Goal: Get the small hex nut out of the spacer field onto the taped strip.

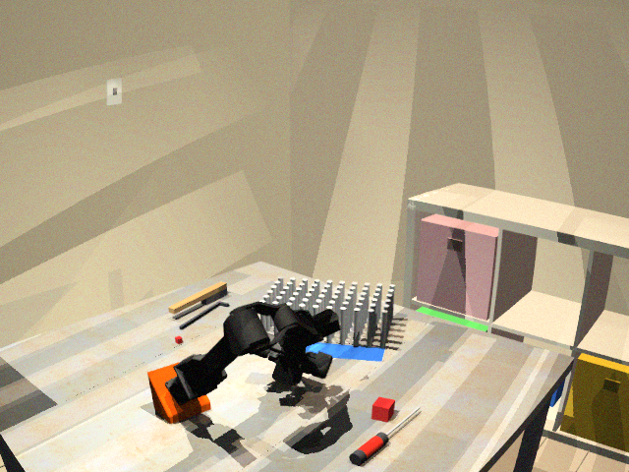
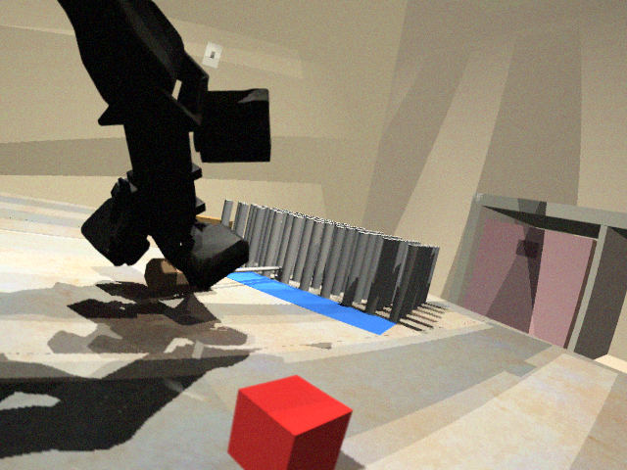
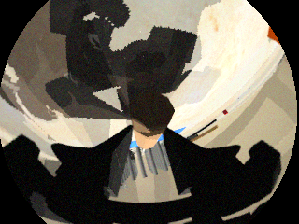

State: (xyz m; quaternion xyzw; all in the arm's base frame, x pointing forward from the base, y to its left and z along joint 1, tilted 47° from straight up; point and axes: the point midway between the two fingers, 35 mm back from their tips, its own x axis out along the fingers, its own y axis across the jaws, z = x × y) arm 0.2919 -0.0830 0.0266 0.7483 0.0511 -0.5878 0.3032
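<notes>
My gripper (image 1: 302, 371) (image 2: 167, 258) (image 3: 148, 128) is shut on the brown handle (image 2: 165, 275) (image 3: 151, 112) of a tool, low over the table in front of the spacers. A thin light metal rod (image 2: 258, 268) shows beyond the fingers, low over the blue taped strip (image 1: 355, 351) (image 2: 313, 304); its end reaches the front row of spacers in that view, and I cannot tell how far in it goes. The grey metal spacers (image 1: 345, 324) (image 2: 329, 258) (image 3: 159, 159) stand upright in rows behind the strip. The hex nut is not visible.
A red cube (image 1: 382, 408) (image 2: 291, 419) and a red-handled screwdriver (image 1: 370, 447) lie at the front right. A black bent rod (image 1: 202, 316), a wooden bar (image 1: 198, 297) and a small red cube (image 1: 178, 339) lie left of the spacers. An orange block (image 1: 161, 396) is by the arm's base.
</notes>
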